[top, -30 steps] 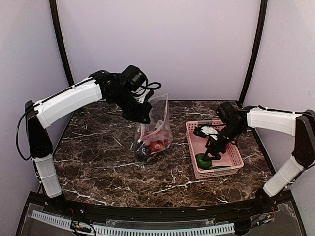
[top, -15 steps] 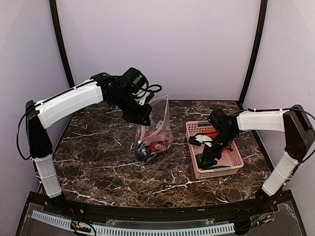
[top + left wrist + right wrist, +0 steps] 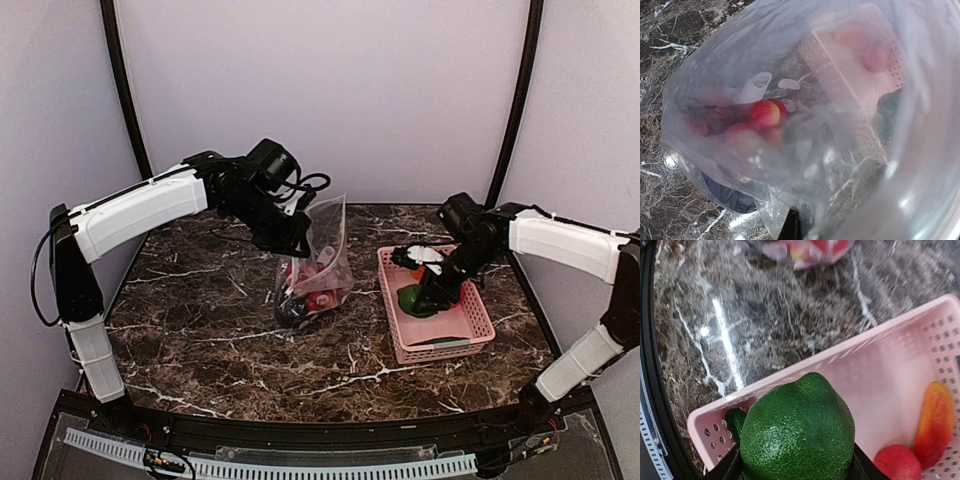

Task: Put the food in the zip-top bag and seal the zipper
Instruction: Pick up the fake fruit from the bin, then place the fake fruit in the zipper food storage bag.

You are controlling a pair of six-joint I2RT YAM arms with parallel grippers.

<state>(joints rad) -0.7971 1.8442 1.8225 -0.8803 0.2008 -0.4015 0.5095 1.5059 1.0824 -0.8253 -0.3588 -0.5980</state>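
Right gripper [image 3: 428,292]: pinching a green fruit [image 3: 797,432] between its two fingers [image 3: 727,470], right of centre in the top view, just above the pink basket [image 3: 400,342].
Green fruit: round, with a pebbled rind; it looks like a stiff, light toy with a skin rough enough not to slip. It fills the span between the jaws, so the hold across its widest part seems sound.
Left gripper [image 3: 288,238]: clamped on the upper left edge of the zip-top bag [image 3: 322,250], which hangs upright from it at the middle of the top view, its bottom resting on the table [image 3: 200,320].
Zip-top bag: thin, limp and slick; likely to sag or fold shut if let go, so it is best held near the mouth.
Food bagged: red pieces [image 3: 767,112] and a dark eggplant [image 3: 289,309] lie heaped at the bottom.
Food left: an orange-red oval [image 3: 936,422] and a red piece [image 3: 897,465] lie in the basket, at the lower right of the right wrist view.
Zipper: too faint to make out; the mouth looks open at the top.
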